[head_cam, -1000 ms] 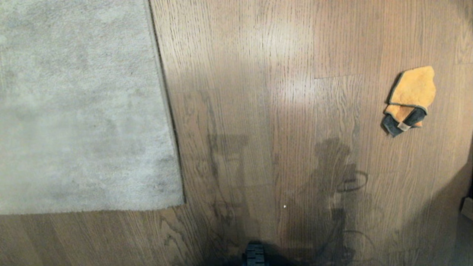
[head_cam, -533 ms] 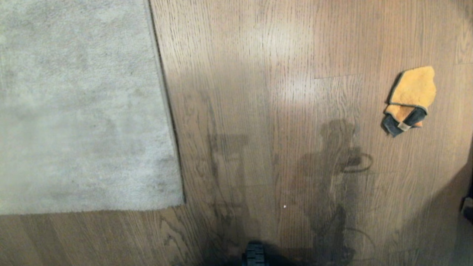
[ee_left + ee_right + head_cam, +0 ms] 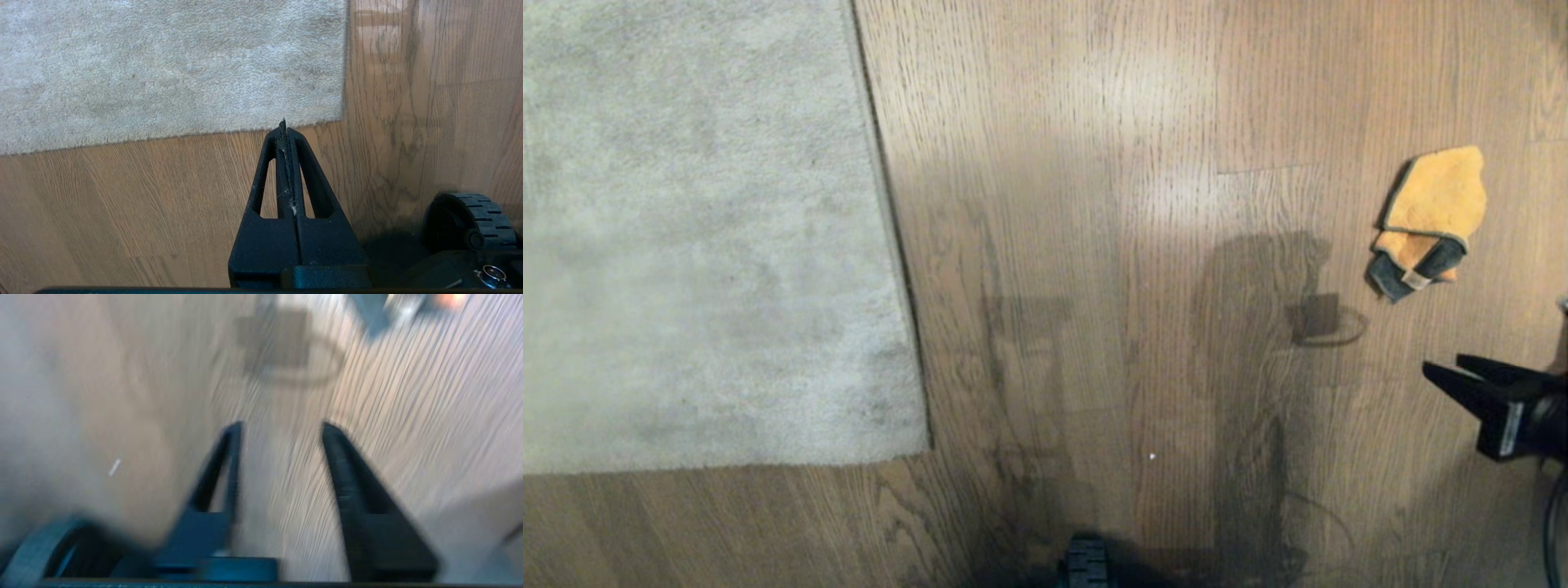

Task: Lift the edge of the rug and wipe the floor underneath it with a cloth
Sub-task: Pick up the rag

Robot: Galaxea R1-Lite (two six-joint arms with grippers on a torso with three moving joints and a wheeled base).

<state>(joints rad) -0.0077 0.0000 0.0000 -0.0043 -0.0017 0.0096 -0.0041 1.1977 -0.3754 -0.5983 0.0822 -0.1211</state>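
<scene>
The pale grey-beige rug (image 3: 686,245) lies flat at the left, and its rug edge (image 3: 892,237) runs along the brown plank floor (image 3: 1094,163). The orange-yellow cloth (image 3: 1431,216), with a dark grey corner, lies folded on the floor at the far right. My right gripper (image 3: 1442,364) reaches in from the right edge, nearer to me than the cloth and clear of it. It is open and empty in the right wrist view (image 3: 281,426), where the cloth (image 3: 447,299) is a blur ahead. My left gripper (image 3: 282,122) is shut and empty, pointing at the rug's near corner (image 3: 341,116).
The base's black wheel (image 3: 1085,563) shows at the bottom centre and again beside the left gripper (image 3: 470,220). Dark shadows of the arms lie on the planks between rug and cloth. Bare floor surrounds the cloth.
My right gripper has come into the head view at the right edge. Its shadow on the floor has slid farther away, toward the cloth. Rug and cloth have not moved.
</scene>
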